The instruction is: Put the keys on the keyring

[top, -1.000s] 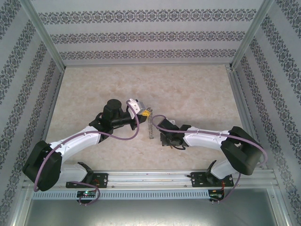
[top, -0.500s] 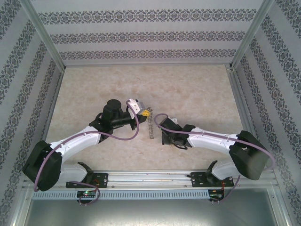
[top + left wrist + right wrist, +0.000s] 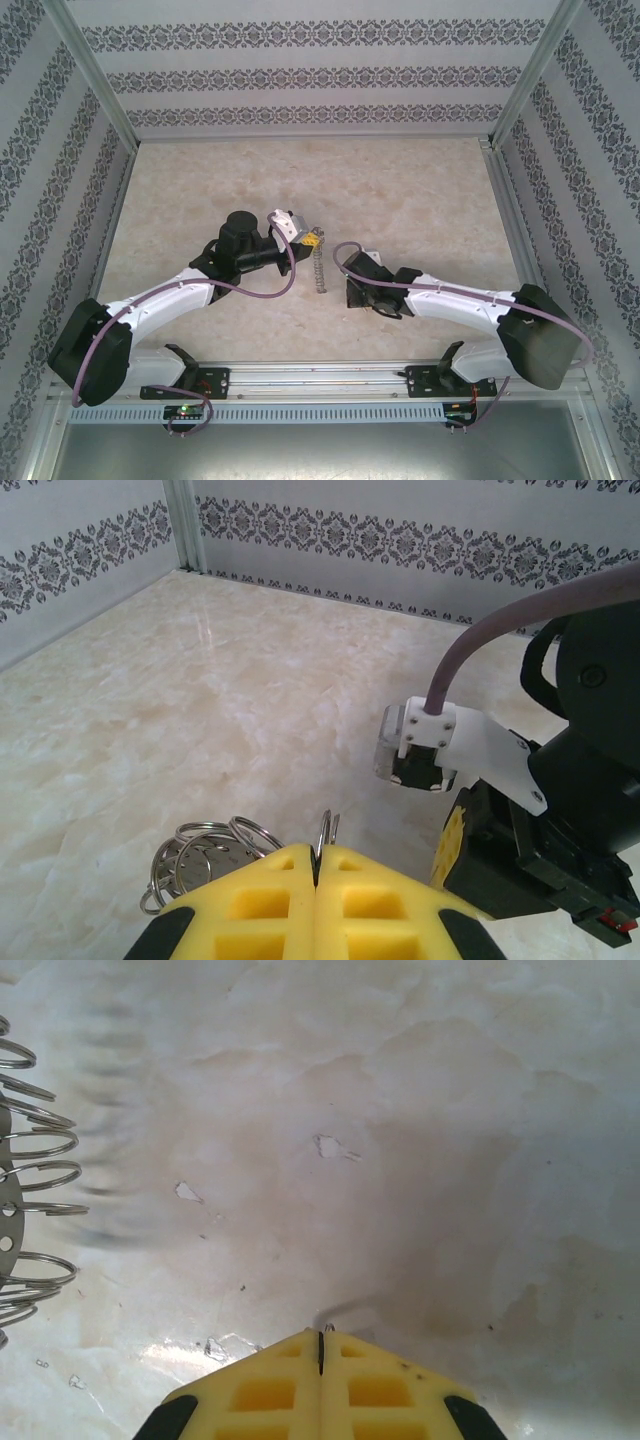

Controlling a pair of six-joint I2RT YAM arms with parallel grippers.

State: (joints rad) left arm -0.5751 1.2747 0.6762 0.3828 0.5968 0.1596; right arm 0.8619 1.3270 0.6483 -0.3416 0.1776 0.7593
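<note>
Left gripper (image 3: 316,865) is pinched shut on the keyring (image 3: 318,272), and the right gripper (image 3: 320,1345), just right of that ring, is closed on nothing I can make out, so threading looks not yet begun and seems to need a key fetched next.

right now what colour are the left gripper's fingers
Yellow; the left gripper shows best in the left wrist view.

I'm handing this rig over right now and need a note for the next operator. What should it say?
Left hand: shut on the keyring, which runs from it toward the near edge.
Right hand: shut, beside the keyring, apart from it; whether it pinches a key is unclear.
Done: keyring gripped.
Left: no key visible on it; threading the keys remains.
</note>
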